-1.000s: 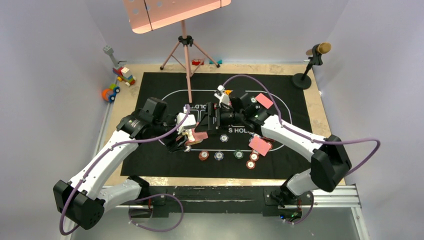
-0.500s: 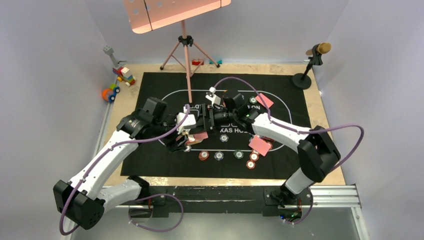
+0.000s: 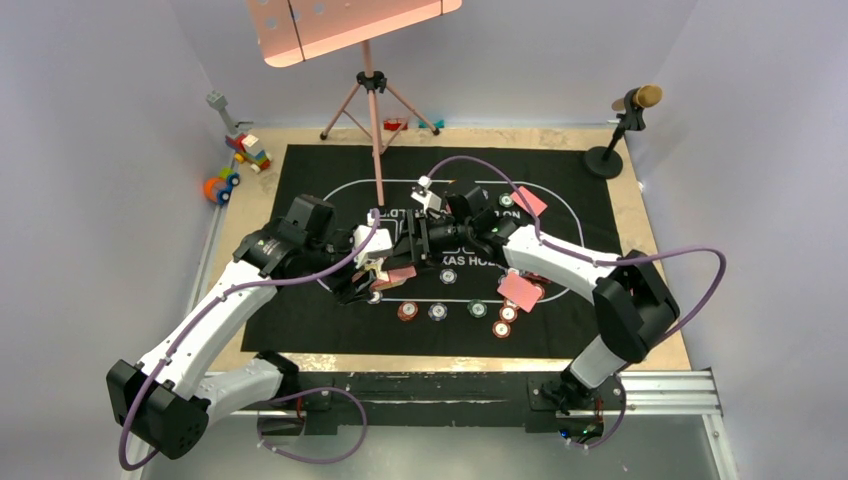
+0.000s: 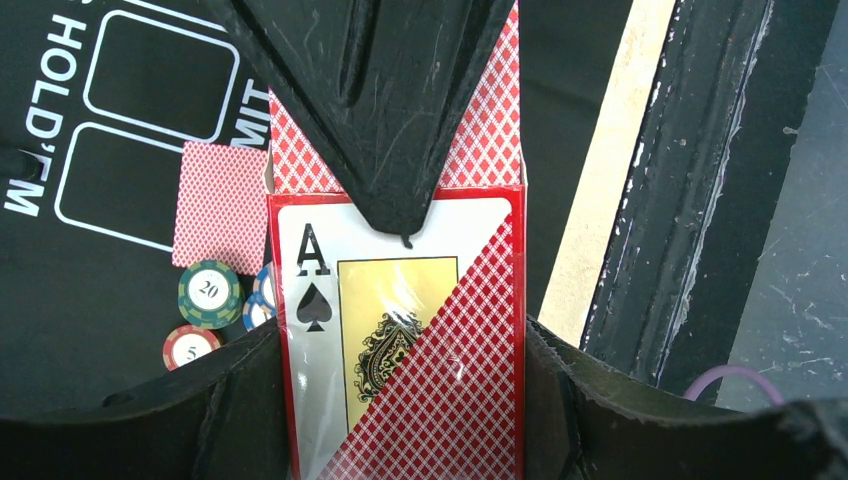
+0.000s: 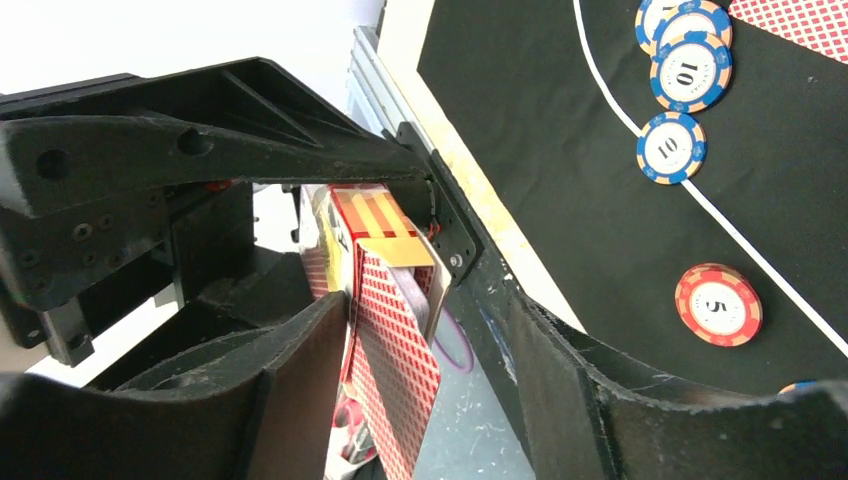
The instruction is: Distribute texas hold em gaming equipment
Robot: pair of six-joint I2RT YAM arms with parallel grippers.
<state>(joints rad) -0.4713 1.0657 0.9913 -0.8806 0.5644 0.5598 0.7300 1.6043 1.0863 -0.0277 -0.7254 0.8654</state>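
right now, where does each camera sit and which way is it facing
top external: above and behind the bases, looking down on the felt mat; both arms show.
left wrist: on the left arm, looking down at the card box clamped in the left gripper; its fingers show.
right wrist: on the right arm, facing the box's open end; the right gripper flanks the cards.
shared: both wrist views show the card box.

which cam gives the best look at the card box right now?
Left wrist: the card box fills the frame, ace-of-spades face readable, held in the left gripper. Right wrist shows only its top end, edge on. Top external shows just a small red patch between the arms.
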